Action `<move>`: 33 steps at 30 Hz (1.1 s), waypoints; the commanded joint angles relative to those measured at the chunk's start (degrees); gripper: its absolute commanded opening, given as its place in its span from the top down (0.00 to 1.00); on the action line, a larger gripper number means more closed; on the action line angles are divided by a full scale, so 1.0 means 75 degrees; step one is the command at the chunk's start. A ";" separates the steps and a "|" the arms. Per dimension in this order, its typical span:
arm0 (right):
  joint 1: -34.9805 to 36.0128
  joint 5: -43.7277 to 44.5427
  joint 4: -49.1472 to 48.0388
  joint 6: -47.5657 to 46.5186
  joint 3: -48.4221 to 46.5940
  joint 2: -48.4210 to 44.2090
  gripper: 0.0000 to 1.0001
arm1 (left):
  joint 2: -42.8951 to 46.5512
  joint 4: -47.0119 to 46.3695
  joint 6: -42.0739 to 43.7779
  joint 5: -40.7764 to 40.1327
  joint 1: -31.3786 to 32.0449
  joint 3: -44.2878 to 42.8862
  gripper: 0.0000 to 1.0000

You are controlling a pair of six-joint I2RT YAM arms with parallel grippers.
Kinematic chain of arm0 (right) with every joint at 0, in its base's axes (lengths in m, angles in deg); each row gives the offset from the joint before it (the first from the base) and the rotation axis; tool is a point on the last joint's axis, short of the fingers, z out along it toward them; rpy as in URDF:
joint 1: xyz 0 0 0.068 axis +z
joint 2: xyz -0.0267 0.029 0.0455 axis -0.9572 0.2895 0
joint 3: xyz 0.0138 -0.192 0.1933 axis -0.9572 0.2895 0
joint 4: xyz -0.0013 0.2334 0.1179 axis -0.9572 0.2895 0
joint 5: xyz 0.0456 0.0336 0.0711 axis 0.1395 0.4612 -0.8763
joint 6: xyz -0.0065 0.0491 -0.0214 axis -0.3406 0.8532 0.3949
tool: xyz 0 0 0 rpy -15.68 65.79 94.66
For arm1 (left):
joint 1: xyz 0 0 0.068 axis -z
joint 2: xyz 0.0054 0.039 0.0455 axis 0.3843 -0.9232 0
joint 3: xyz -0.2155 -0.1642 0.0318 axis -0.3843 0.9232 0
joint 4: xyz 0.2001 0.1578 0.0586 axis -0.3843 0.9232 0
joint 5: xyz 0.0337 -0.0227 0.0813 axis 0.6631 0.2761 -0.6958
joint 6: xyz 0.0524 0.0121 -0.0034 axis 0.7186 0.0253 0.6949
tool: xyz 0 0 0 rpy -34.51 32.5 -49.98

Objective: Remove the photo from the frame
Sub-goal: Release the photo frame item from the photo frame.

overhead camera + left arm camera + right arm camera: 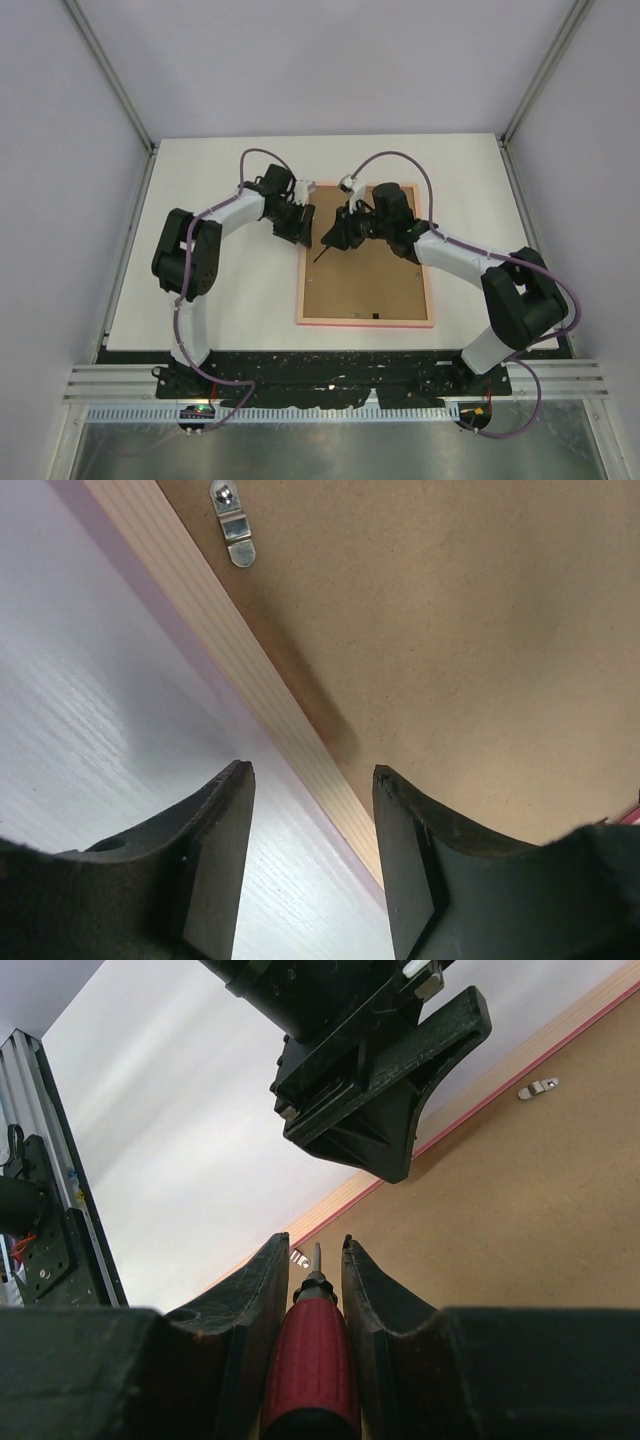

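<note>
The frame (365,322) lies face down on the white table, showing its pale pink rim (230,650) and the plain brown backing board (365,270). The photo is hidden under that board. My left gripper (297,228) is at the frame's far left edge. In the left wrist view its jaws (312,770) are apart, one finger over the table and one over the board, with the rim between them untouched. My right gripper (335,240) hovers over the board's far part, shut on a red-handled screwdriver (312,1360) whose tip points toward a small metal clip (297,1259) by the rim.
Metal turn clips sit on the backing board near the rim (235,535) (537,1088). The left arm's fingers (400,1090) hang close in front of the right gripper. White walls enclose the table (230,290) on three sides.
</note>
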 commanded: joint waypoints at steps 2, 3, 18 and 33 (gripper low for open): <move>0.0153 0.0352 -0.0494 0.0225 -0.0151 0.0097 0.92 | 0.0093 -0.0520 -0.0251 0.0235 -0.0014 0.0172 0.49; 0.0211 0.0400 -0.0518 0.0271 -0.0151 0.0167 0.92 | 0.0093 -0.0521 -0.0286 0.0176 -0.0014 0.0195 0.50; 0.0668 0.0939 -0.0553 0.0740 -0.0245 0.0718 0.92 | -0.0048 -0.0614 -0.0568 -0.0165 -0.0014 0.0371 0.75; 0.0891 0.0448 -0.0155 0.0402 -0.0572 0.0976 0.92 | 0.0034 -0.0837 -0.0650 -0.0106 -0.0049 0.0536 0.78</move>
